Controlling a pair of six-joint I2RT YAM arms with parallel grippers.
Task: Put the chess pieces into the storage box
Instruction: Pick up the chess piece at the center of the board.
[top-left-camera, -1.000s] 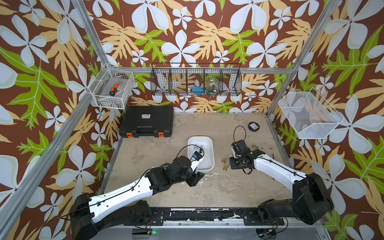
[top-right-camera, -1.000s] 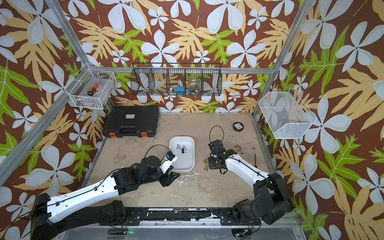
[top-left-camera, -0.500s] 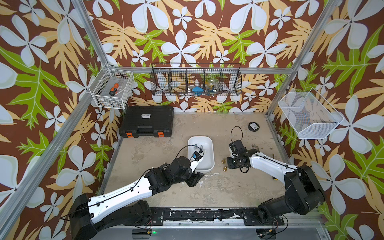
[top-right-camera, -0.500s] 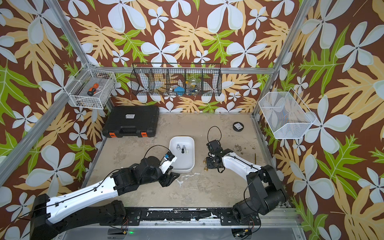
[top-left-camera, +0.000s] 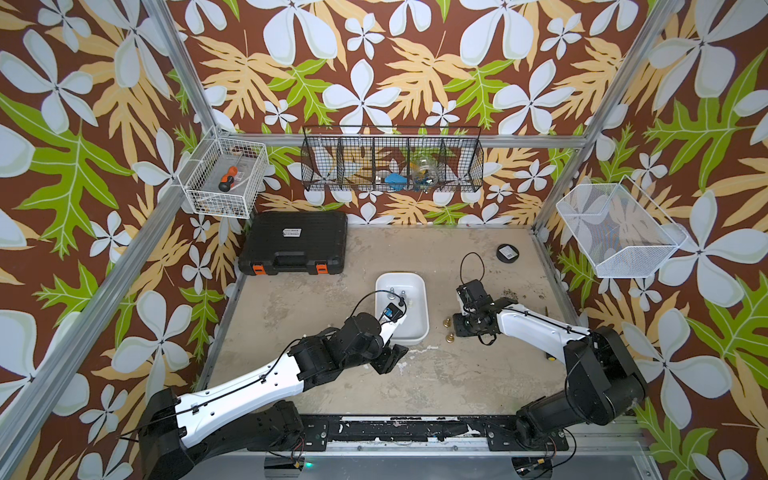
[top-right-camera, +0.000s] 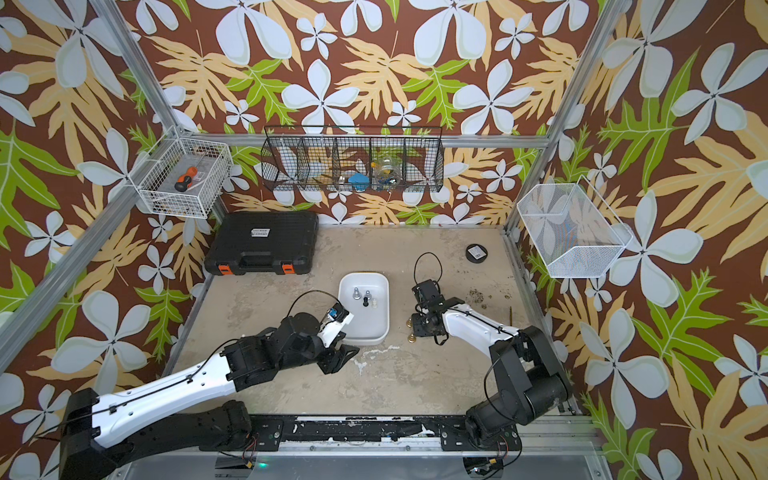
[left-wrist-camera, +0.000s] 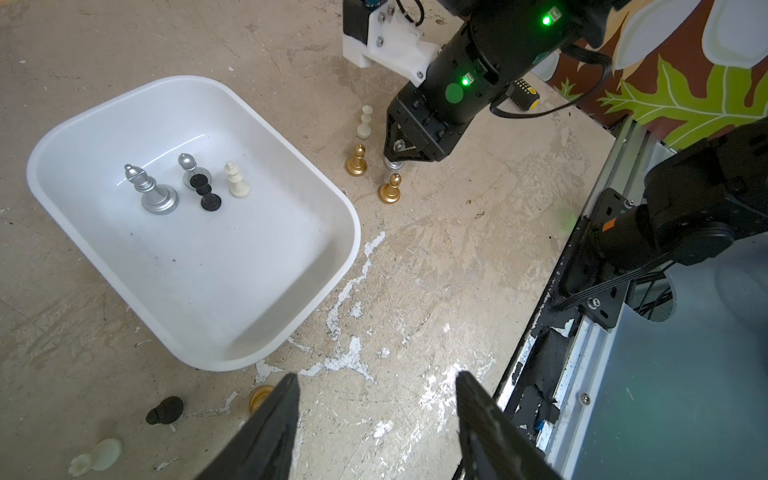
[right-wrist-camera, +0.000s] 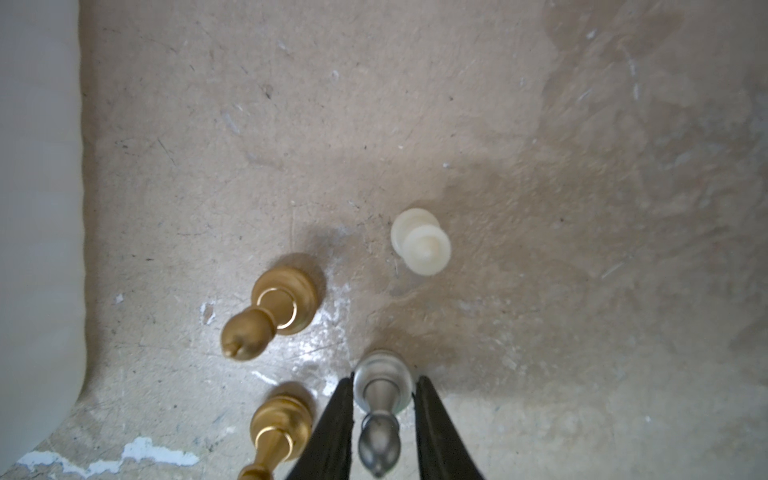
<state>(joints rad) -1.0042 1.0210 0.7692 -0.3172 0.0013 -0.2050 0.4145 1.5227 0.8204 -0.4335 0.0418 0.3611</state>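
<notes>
The white storage box (top-left-camera: 415, 336) (top-right-camera: 376, 332) (left-wrist-camera: 232, 266) holds several chess pieces, among them a silver bishop (left-wrist-camera: 150, 191). To its right on the floor stand two gold pawns (right-wrist-camera: 274, 307) (right-wrist-camera: 278, 428), a cream pawn (right-wrist-camera: 422, 241) and a silver pawn (right-wrist-camera: 380, 403). My right gripper (right-wrist-camera: 383, 380) (top-left-camera: 463, 328) points down with both fingers against the silver pawn's base. My left gripper (left-wrist-camera: 376, 376) (top-left-camera: 390, 359) hangs open over bare floor in front of the box. Beside it lie a gold piece (left-wrist-camera: 259, 397), a black piece (left-wrist-camera: 165, 410) and a cream piece (left-wrist-camera: 97, 455).
A black case with orange latches (top-left-camera: 295, 243) sits at the back left. A black round disc (top-left-camera: 508, 252) lies at the back right. Wire baskets hang on the walls. A yellow-handled tool (left-wrist-camera: 525, 93) lies behind the right arm. The metal front rail (top-left-camera: 395, 430) borders the floor.
My right gripper has shifted slightly left and its fingers have narrowed onto the silver pawn. The left arm has stayed where it was, still open.
</notes>
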